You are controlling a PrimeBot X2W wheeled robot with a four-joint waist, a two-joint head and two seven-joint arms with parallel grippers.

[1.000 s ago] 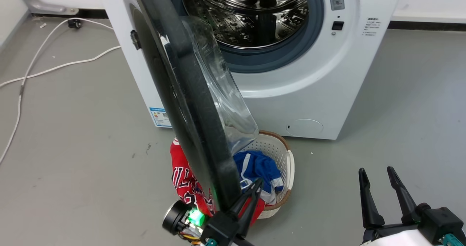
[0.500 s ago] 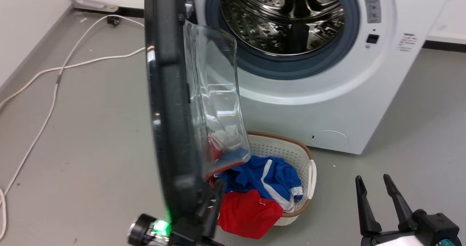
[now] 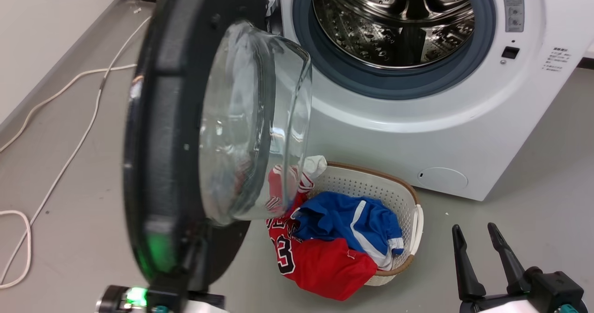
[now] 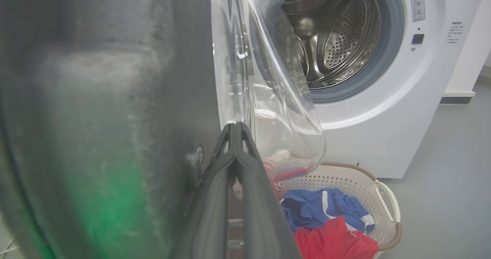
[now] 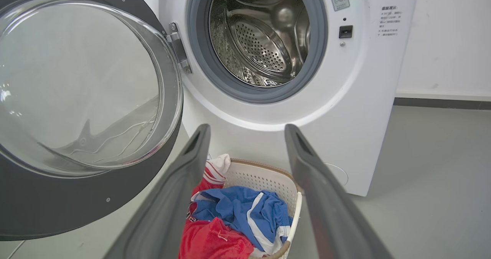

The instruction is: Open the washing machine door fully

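Note:
The white washing machine [image 3: 417, 132] stands with its steel drum [image 3: 394, 21] uncovered. Its black washing machine door [image 3: 158, 132] hangs swung out to the left on its hinge [image 5: 178, 48], the clear glass bowl [image 3: 250, 118] bulging toward me. My left gripper [image 4: 236, 126] is shut, with nothing between the fingers, and its tips rest against the door's inner face beside the bowl. In the head view its wrist [image 3: 134, 297] glows green under the door's lower rim. My right gripper [image 3: 478, 234] stands open at the lower right, clear of the door; in its own wrist view my right gripper [image 5: 247, 128] frames the basket.
A white perforated laundry basket [image 3: 371, 183] holding a blue garment [image 3: 348, 215] and a red jersey [image 3: 325, 266] sits on the grey floor right under the drum opening. A white cable [image 3: 69, 146] runs along the floor at left, near the wall [image 3: 46, 25].
The door has swung further out to the left, from edge-on to showing its inner face. My left gripper went left with it. The head camera shifted; the right gripper moved along with it.

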